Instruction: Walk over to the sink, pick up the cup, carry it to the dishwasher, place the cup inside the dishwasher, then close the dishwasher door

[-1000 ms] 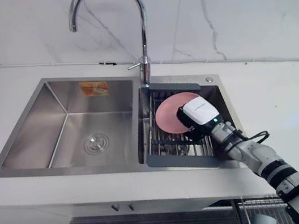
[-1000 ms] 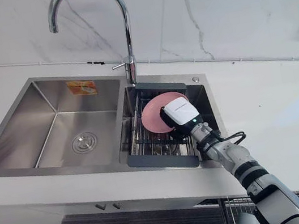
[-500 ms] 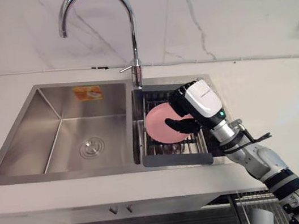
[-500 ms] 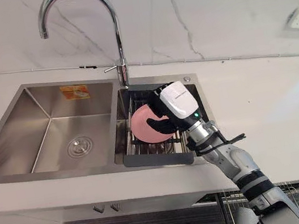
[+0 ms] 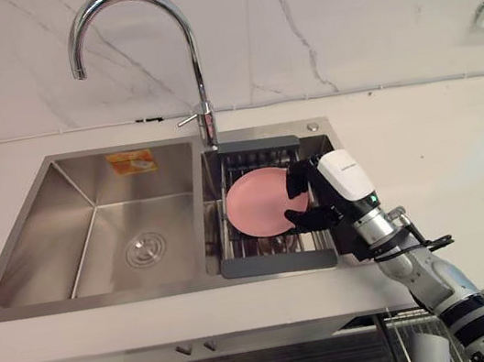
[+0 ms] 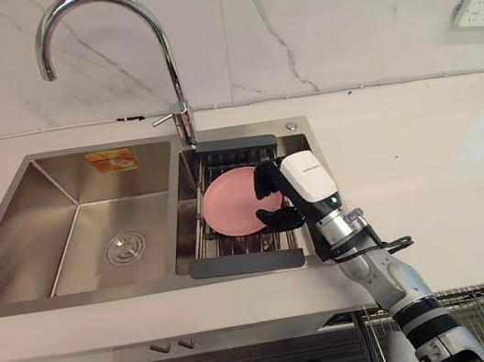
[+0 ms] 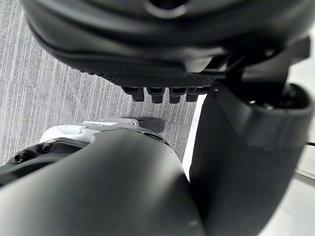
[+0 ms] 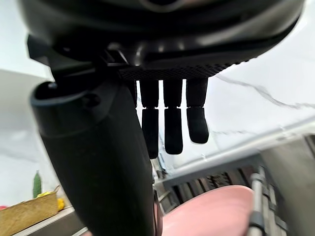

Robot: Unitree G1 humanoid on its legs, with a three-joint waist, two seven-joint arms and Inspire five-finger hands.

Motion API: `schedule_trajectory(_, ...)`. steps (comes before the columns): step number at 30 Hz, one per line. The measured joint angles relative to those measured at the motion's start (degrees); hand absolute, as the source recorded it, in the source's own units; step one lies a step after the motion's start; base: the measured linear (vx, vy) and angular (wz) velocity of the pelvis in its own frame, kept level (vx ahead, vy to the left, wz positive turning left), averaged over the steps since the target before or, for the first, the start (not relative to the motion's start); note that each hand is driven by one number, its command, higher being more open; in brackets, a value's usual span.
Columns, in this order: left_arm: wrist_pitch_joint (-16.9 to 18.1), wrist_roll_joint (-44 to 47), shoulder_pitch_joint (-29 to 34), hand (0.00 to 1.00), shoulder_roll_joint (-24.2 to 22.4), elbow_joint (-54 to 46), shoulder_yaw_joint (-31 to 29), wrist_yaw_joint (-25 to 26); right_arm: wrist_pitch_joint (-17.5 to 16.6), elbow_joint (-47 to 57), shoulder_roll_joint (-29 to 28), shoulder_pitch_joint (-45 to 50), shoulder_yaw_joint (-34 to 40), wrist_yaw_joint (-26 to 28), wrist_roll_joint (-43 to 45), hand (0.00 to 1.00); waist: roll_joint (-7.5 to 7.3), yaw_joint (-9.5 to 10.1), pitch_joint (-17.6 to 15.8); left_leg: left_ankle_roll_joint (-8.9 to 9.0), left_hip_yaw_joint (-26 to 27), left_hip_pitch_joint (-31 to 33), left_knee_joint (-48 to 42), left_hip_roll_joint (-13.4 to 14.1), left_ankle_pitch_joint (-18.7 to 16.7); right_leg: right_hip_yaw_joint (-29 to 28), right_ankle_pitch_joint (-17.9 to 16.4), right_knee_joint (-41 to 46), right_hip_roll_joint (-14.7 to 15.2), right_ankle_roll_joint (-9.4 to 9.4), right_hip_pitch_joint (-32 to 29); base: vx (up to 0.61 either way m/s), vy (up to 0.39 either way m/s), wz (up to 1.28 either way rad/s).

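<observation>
The right robot hand (image 5: 341,187) is above the right basin of the sink (image 5: 92,226), at the right edge of a pink plate (image 5: 258,202). Its fingers (image 8: 173,129) are bent and grip nothing. The plate leans in the dark rack (image 5: 279,264) in this basin, near the faucet (image 5: 198,77). The left robot hand (image 7: 162,49) hangs over the grey floor (image 7: 49,108); it is open and empty.

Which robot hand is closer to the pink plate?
Right. The right hand is at the right edge of the pink plate in the sink rack; the left hand hangs over the floor, away from it.
</observation>
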State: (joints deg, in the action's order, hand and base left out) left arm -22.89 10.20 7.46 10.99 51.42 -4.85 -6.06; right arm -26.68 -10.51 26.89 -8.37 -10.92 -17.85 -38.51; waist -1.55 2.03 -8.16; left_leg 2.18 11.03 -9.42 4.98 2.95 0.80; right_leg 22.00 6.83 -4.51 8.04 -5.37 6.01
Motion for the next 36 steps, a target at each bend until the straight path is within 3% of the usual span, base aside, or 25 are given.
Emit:
schedule_trajectory(11,-0.04,0.01,0.02,1.00,-0.03,0.21,0.09,0.38,3.24,-0.01,-0.11,1.34,0.74,14.14,5.88,1.00,-0.06,-0.05,0.37,0.11,0.00,-0.10,-0.01,0.01,-0.07,0.11,-0.06,0.04,0.04,0.05,0.11,0.00,0.000,0.00)
schedule_trajectory(18,-0.34,0.03,0.02,1.00,-0.02,0.20,0.07,0.46,3.48,-0.01,0.27,1.33,0.78,20.03,8.03,1.00,-0.24,-0.04,0.62,0.10,-0.07,-0.05,-0.01,0.00,-0.07,0.19,-0.09,0.08,0.06,0.03,0.11,0.00,0.000,0.00)
schedule_trajectory(26,-0.57,0.56,0.04,1.00,-0.02,0.24,0.08,0.92,3.55,-0.02,0.58,1.32,1.17,20.59,7.33,1.00,-0.46,-0.05,0.76,0.10,-0.03,-0.08,0.00,0.00,-0.08,0.14,-0.11,0.20,0.09,0.05,0.10,0.00,0.000,0.00)
schedule_trajectory(30,-0.64,0.58,0.03,1.00,-0.01,0.21,0.12,0.92,5.16,-0.29,0.58,1.16,1.15,19.83,4.01,1.00,-0.51,0.00,0.79,0.10,-0.03,-0.08,0.00,-0.01,-0.07,0.16,-0.11,0.20,0.11,0.05,0.09,0.00,0.000,0.00)
schedule_trajectory(36,-0.68,1.08,0.03,1.00,0.01,0.21,0.46,0.98,7.76,-2.98,0.46,-0.68,0.04,14.94,-2.37,1.00,-0.59,0.34,0.98,0.09,-0.14,-0.04,0.01,-0.03,-0.06,0.40,-0.11,0.20,0.12,0.05,0.09,0.00,0.000,0.00)
